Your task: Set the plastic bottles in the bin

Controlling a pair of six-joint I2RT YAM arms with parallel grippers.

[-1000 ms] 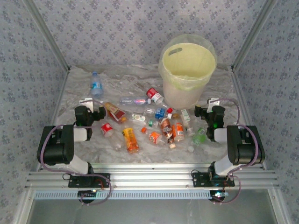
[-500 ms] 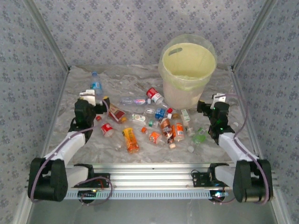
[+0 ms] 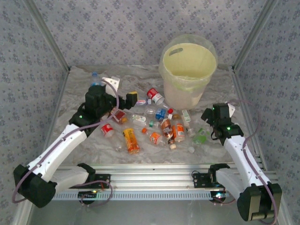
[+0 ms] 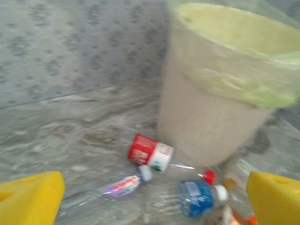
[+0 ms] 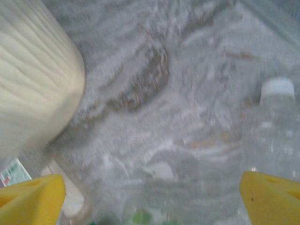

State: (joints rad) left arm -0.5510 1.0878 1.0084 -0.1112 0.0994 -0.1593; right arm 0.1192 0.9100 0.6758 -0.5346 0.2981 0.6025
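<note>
- Step in hand, as I read it: reaching in for a pick. Both hands hang over the pile and neither one holds anything.
- left hand [image 4: 150, 206]: yellow fingers [image 4: 28, 199] are spread wide apart with nothing between them. A red-label bottle [image 4: 151, 152] lies just ahead of it. A blue-label bottle [image 4: 194, 197] is nearer and a touch to its right. The bin [image 4: 201, 117] stands right behind those two, ahead and to the right.
- right hand [image 5: 150, 201]: fingers are wide apart too, and empty. The bin wall is ahead on its left and a white-capped clear bottle [image 5: 276, 93] is ahead on its right. Something clear with green bits sits right under it, too blurry to name.
- Next move, my guess: pick ONE bottle, drop down with a finger on either side of its body and close. Then lift high, since the bin rim sits way above everything on the counter [image 3: 136, 77]. The crushed ones may slip.
- Count: one bin, two hands and roughly fifteen plastic bottles [image 3: 166, 126] on the counter. The crushed clear ones blur together, so don't hold me to it. One upright bottle [image 3: 96, 83] stands back by the left hand's wrist, and the rest lie flat.
- As far as the overhead view sees into the bin, I can't spot a bottle in there.
</note>
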